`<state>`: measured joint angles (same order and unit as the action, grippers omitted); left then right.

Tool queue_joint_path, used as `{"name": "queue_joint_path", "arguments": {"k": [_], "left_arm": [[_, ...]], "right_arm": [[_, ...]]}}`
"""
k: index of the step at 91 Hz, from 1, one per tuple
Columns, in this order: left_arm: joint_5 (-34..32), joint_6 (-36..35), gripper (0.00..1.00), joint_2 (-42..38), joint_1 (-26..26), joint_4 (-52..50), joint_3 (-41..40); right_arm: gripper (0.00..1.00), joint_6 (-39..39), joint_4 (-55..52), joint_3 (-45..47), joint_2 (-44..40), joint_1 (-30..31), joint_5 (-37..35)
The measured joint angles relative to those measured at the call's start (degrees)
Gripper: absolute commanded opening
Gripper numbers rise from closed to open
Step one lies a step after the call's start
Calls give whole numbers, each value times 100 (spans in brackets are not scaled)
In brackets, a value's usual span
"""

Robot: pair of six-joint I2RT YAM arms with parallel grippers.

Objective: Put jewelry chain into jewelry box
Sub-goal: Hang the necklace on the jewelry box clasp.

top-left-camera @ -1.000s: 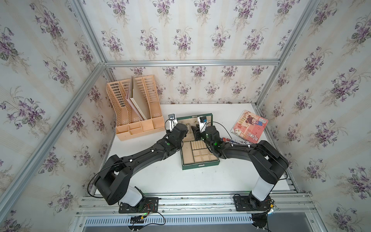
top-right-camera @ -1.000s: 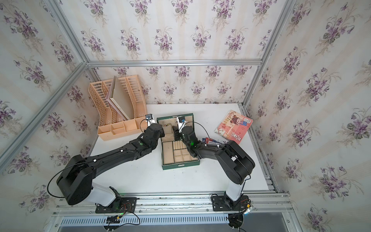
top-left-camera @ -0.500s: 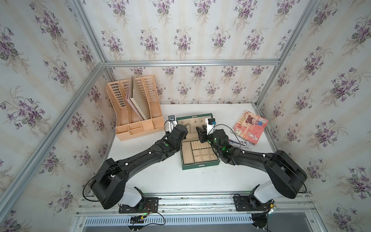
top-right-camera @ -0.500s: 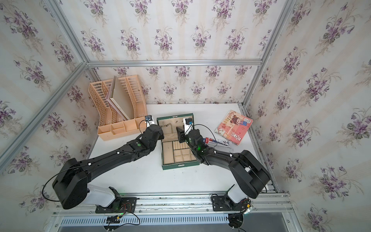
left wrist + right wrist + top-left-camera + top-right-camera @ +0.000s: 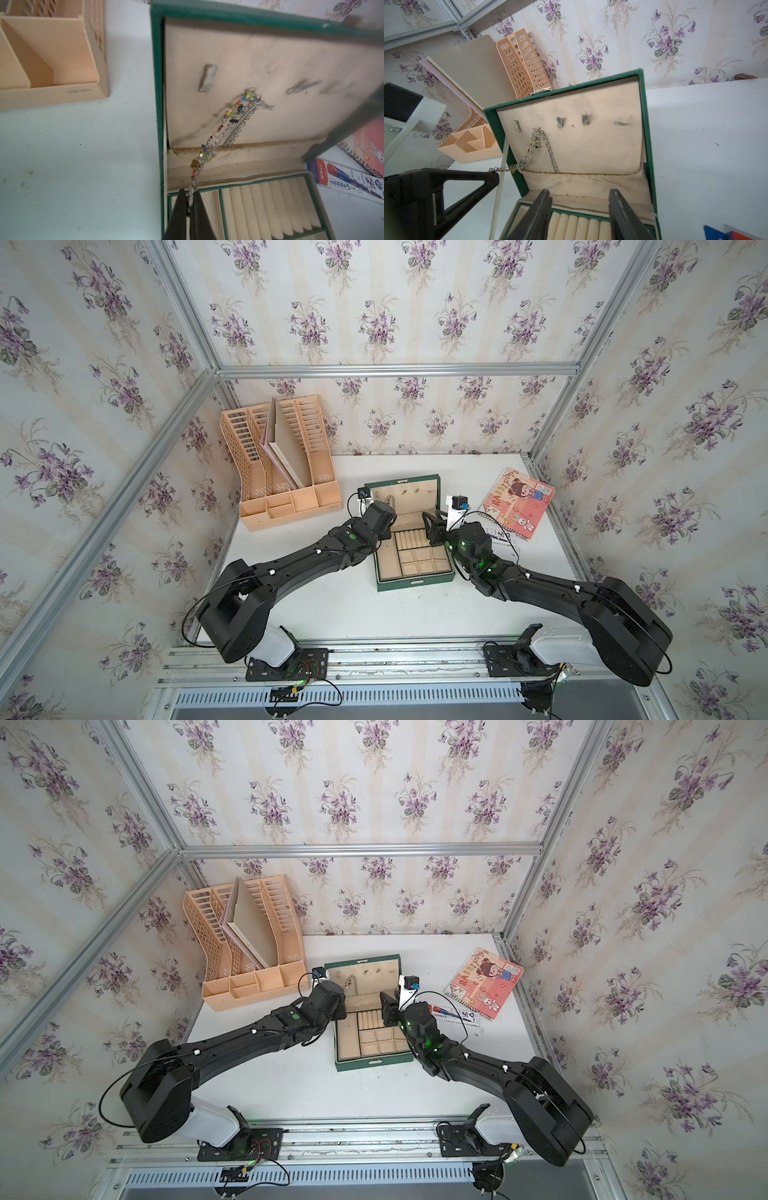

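Chain (image 5: 236, 126) hung mid-frame on the box (image 5: 158, 83) lid, left gripper (image 5: 189, 193) pinching its end; right gripper (image 5: 579, 193) apart, empty. Tugging may snag it.

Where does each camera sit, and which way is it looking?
Top views: high overhead, looking down at the table; left arm and right arm show whole.
Left wrist: on that arm, facing the box lid; shows left gripper shut on chain.
Right wrist: on that arm, facing the lid too; shows open right gripper.
Shared: both wrist views show the chain hooked in the lid.
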<state>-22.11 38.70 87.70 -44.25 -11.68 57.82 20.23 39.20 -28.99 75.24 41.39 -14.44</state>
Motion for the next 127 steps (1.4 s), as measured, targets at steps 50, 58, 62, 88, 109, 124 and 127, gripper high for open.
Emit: {"name": "queue_joint_path", "arguments": {"k": [50, 58, 62, 88, 109, 124, 127], "left_arm": [[625, 186, 0, 710, -4, -448, 522], [671, 190, 0, 793, -9, -452, 557], [691, 195, 0, 835, -11, -452, 575], [682, 195, 0, 1169, -13, -452, 807], [623, 179, 14, 1381, -13, -514, 1121], [603, 140, 24, 1425, -13, -625, 1187], [603, 138, 25, 1427, -13, -649, 1189]], "right_arm": [[50, 122, -42, 286, -437, 0, -166], [50, 122, -42, 306, -439, 0, -179], [50, 122, -39, 319, -444, 0, -181], [50, 120, -42, 330, -516, 0, -184], [51, 118, -42, 330, -533, 0, -188], [52, 118, -42, 323, -533, 0, -225], [52, 116, -42, 319, -533, 0, -225]]}}
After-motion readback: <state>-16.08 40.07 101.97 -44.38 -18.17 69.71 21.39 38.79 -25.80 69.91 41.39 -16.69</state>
